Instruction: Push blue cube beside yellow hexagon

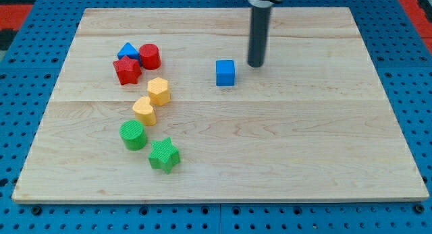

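Barely begun: blue cube (225, 72) well apart from yellow hexagon (158, 90), toward the view's right of it on the worktop (283, 146). My tip (256, 64) just beyond the cube. No fingers, only rod.

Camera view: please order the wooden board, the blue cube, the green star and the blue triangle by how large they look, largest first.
1. Wooden board, by far.
2. Green star, then blue cube; the star lies nearer the view's bottom, which may enlarge it.
3. Blue triangle, partly hidden by the red blocks.
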